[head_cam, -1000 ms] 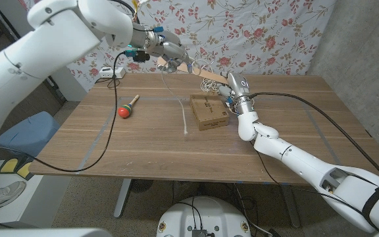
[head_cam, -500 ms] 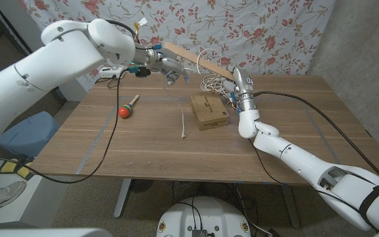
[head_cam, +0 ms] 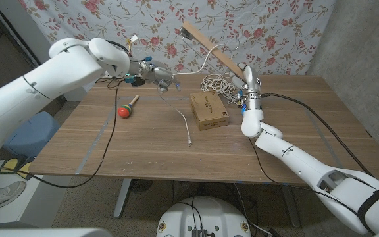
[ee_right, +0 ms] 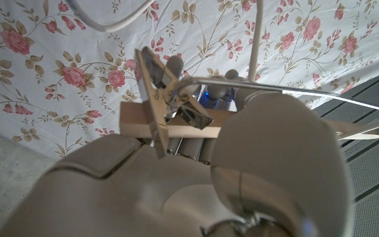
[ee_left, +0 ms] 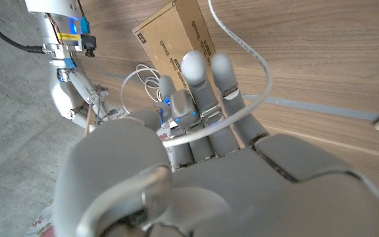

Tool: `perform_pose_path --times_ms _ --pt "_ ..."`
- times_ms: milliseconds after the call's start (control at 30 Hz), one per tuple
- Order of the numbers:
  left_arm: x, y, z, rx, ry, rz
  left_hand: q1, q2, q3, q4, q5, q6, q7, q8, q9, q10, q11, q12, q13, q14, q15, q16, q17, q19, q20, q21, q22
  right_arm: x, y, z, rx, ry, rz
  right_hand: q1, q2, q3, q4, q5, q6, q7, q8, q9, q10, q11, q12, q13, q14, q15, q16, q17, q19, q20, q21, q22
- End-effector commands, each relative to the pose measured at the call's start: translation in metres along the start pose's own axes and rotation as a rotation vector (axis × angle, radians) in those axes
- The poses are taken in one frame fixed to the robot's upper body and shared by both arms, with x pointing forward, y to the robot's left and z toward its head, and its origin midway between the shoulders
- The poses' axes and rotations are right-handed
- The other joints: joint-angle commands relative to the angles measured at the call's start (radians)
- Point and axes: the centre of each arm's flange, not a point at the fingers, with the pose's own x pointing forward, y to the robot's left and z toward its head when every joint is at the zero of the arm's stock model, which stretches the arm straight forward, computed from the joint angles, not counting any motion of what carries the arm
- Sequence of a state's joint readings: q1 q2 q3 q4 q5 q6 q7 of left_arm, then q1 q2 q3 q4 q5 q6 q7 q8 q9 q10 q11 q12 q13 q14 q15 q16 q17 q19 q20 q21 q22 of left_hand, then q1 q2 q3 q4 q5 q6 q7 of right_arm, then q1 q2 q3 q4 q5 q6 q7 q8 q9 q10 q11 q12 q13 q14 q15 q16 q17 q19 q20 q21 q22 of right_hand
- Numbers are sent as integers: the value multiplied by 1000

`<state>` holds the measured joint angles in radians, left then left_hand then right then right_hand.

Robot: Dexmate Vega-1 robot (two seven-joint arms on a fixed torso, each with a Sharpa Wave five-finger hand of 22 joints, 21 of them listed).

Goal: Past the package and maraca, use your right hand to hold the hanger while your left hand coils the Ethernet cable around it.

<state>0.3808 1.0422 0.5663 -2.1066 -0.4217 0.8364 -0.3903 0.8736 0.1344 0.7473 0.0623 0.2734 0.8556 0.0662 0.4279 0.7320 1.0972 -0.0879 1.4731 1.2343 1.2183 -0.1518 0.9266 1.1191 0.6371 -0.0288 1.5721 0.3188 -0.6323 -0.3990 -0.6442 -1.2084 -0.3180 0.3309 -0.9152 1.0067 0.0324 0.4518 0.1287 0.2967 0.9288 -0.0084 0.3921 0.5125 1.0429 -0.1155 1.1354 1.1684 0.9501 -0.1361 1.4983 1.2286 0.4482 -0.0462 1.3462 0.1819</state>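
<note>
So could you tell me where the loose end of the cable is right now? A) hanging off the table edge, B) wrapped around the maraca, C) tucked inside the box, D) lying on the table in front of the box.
D: the cable drops from the left hand and its free end rests on the table just in front of the box.
</note>
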Motion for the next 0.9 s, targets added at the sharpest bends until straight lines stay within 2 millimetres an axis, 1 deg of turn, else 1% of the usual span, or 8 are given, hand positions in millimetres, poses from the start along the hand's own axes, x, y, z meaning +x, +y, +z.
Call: perform_pose_path --times_ms 33,233,300,500,567,600,733,900 --pt "-7 22 -55 -153 93 121 -8 11 5 11 9 76 74 18 21 -46 -43 16 5 -2 -4 19 30 5 -6 2 9 -5 -11 -6 52 -22 -50 -109 136 1 5 0 4 8 5 5 -2 0 -1 1 3 -76 8 4 4 -93 2 1" --pt "-6 39 -65 -199 101 169 -11 12 5 17 16 69 70 34 43 -48 -46 33 5 -5 -2 32 60 3 -5 0 14 -17 -13 -2 24 -78 -74 -109 135 0 6 1 2 7 5 5 -4 0 -6 -6 -2 -76 6 3 0 -94 0 1" --pt "-2 44 -67 -213 103 177 -12 13 5 19 18 67 70 39 49 -49 -47 37 5 -8 -2 36 69 2 -5 -1 15 -21 -13 2 11 -105 -79 -109 136 0 5 0 3 5 4 4 0 1 -13 -19 -3 -76 6 3 0 -94 0 1" --pt "17 56 -66 -266 67 179 -14 16 6 25 23 65 71 56 68 -49 -47 52 5 -7 -4 49 89 6 -9 -2 15 -31 -12 19 -10 -208 -86 -109 135 -1 6 1 2 4 4 5 1 -5 -7 -9 -4 -76 5 3 -1 -94 -1 1" --pt "25 59 -63 -271 59 174 -15 16 6 26 24 64 69 60 73 -51 -48 55 5 -8 -2 52 93 8 -10 -4 12 -35 -10 27 -16 -250 -80 -109 136 -1 6 1 2 4 4 4 -4 -5 -3 1 -5 -76 5 3 -2 -95 -2 1" --pt "29 60 -61 -269 56 173 -15 16 5 27 25 64 72 62 76 -51 -48 57 5 -8 -6 53 95 8 -10 -4 12 -37 -9 31 -18 -271 -77 -109 136 -1 5 1 1 5 4 6 0 0 -11 -15 -5 -76 5 3 -3 -95 -2 1" --pt "49 65 -49 -261 39 147 -16 17 5 29 27 62 72 68 81 -51 -49 62 5 -9 -8 59 100 8 -11 -2 15 -43 -4 45 -28 -350 -46 -110 135 -2 6 1 2 5 4 5 -5 -7 -8 -7 -4 -76 5 3 -2 -97 -3 1" --pt "71 71 -31 -230 20 117 -17 18 5 32 29 63 71 71 79 -53 -48 68 5 -9 -9 66 104 9 -13 -3 14 -48 3 53 -76 -422 1 -110 135 -3 6 2 3 5 3 5 -5 -5 -6 -2 -5 -76 5 4 -2 -97 -4 1"
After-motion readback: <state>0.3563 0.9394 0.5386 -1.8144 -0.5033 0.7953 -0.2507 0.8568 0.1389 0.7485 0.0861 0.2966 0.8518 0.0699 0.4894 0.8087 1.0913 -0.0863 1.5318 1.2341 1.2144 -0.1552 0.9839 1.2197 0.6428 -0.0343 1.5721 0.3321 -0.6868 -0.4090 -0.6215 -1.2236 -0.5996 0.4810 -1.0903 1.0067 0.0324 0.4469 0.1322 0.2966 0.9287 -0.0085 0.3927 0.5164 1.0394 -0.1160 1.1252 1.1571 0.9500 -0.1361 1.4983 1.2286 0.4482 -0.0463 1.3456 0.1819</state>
